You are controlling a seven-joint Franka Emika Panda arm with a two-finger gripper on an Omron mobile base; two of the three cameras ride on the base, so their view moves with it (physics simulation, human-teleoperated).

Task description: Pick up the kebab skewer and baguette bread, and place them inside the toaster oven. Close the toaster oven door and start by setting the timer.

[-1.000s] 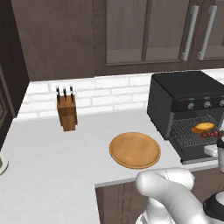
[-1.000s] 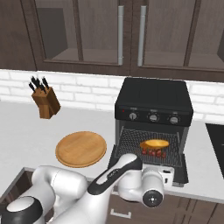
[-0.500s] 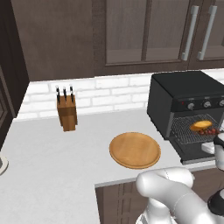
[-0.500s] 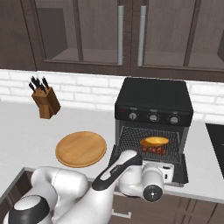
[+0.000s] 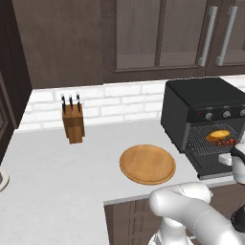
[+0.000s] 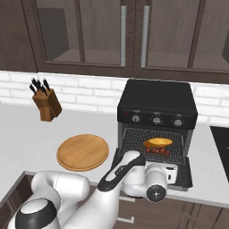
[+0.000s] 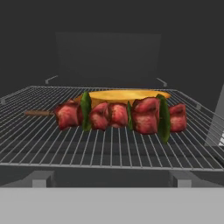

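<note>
Our arm rises from low at the base, its thick white upper link bulging in the foreground, then bends forward and stretches out level at counter height. We see the dark elbow joint and the round wrist housing turned sideways toward the right base camera. Our gripper (image 6: 172, 170) sits at the far end of the wrist, pointing straight ahead and held level, not tilted down. Its jaws stand spread as wide as they go, and we hold nothing between them
</note>
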